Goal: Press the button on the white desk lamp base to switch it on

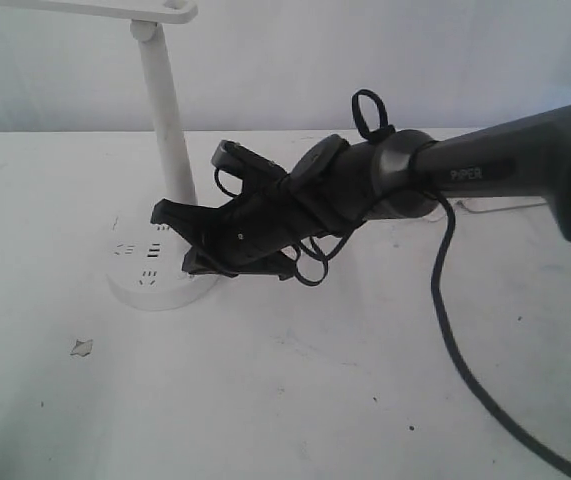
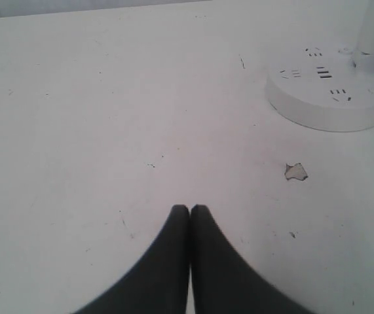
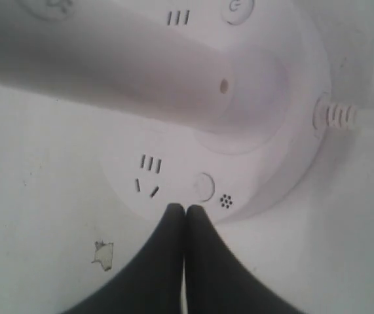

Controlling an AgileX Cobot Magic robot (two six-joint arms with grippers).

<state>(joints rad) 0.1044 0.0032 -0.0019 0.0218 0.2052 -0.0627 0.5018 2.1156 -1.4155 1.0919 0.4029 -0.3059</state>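
While the exterior view hides the contact point, it shows the right hand stretched across to the right side of the white desk lamp base, which sits at the left of the surface with its upright arm rising at the far side. The robot's black cable trails to the near right, out of the way.

From the left wrist view, the left hand has its fingers pressed together over the surface, well apart from the base, with a small torn patch lying between them.

From the right wrist view, the right hand's fingers are likewise together, one blunt tip over the base's rim, just beside the button and a dotted grille. I judge the approach nearly done and the press not yet made: the tip needs a slight shift onto the button, then a short push down. Dark socket slots sit close on one side and a second round control lies beyond the upright arm, so aim matters. Whether the tip touches the base I cannot tell.
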